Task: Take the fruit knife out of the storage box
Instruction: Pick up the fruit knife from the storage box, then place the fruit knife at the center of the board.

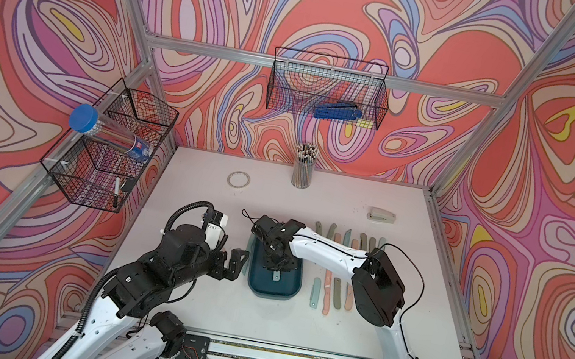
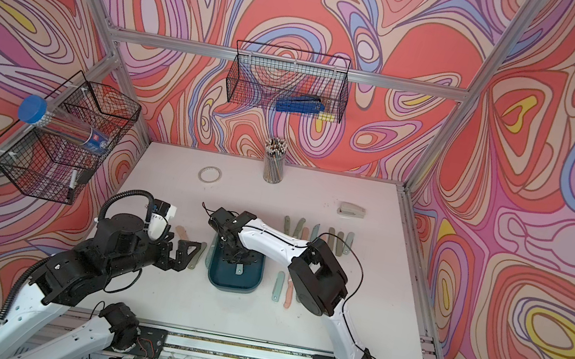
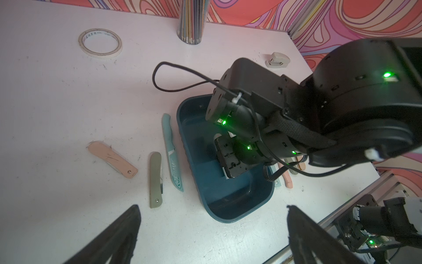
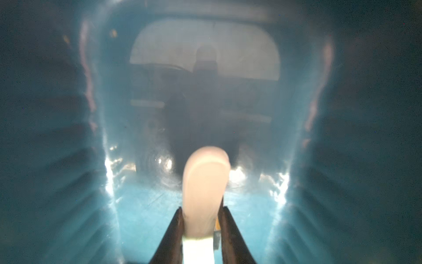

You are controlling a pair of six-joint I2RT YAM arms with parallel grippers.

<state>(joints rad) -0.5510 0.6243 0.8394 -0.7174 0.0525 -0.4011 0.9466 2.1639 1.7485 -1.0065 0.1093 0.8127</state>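
Note:
The storage box (image 1: 281,294) is a dark teal tub in the middle of the white table, seen in both top views (image 2: 247,285) and in the left wrist view (image 3: 230,220). My right gripper (image 1: 273,264) reaches down inside it. In the right wrist view its fingers (image 4: 202,209) are shut on the pale pink handle of a fruit knife (image 4: 205,182), low over the box floor, with the teal walls (image 4: 57,137) all round. A short end of that knife (image 1: 276,276) pokes out below the gripper. My left gripper (image 1: 239,264) hangs open and empty just left of the box (image 3: 212,208).
Left of the box lie a pink folded knife (image 3: 113,158), a grey-green one (image 3: 155,180) and a teal sheathed one (image 3: 172,155). Two rows of knives (image 1: 332,292) lie right of it. A tape roll (image 1: 238,179), pencil cup (image 1: 303,171) and stapler (image 1: 382,215) stand farther back. Wire baskets (image 1: 328,87) hang on the walls.

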